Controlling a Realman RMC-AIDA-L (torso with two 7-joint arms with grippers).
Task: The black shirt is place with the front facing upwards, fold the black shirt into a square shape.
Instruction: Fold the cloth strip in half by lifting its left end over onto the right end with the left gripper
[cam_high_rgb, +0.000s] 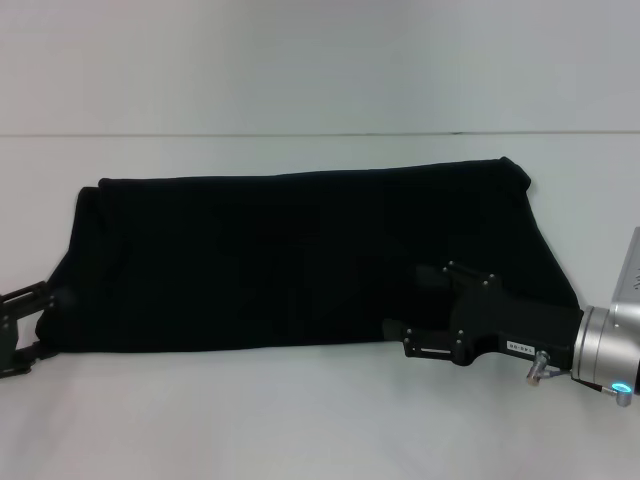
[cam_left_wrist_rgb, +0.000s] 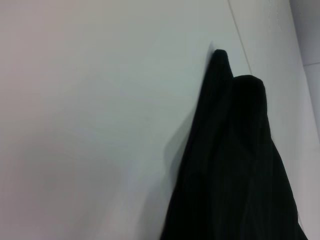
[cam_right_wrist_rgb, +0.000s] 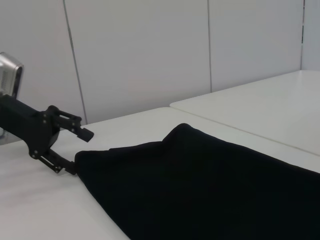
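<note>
Left gripper at black shirt

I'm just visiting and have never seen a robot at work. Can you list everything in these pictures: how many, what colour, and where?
black shirt: one, black, lying folded into a long band across the middle of the table; no print shows.
table: one, white, under the shirt.
second table: one, white, apart from the first, seen in all three views.
wall: white panels, behind the tables.
left gripper: one, black, at the shirt's left end near its front corner, open there.
right gripper: one, black on a silver wrist, at the shirt's front edge, right of centre.
</note>
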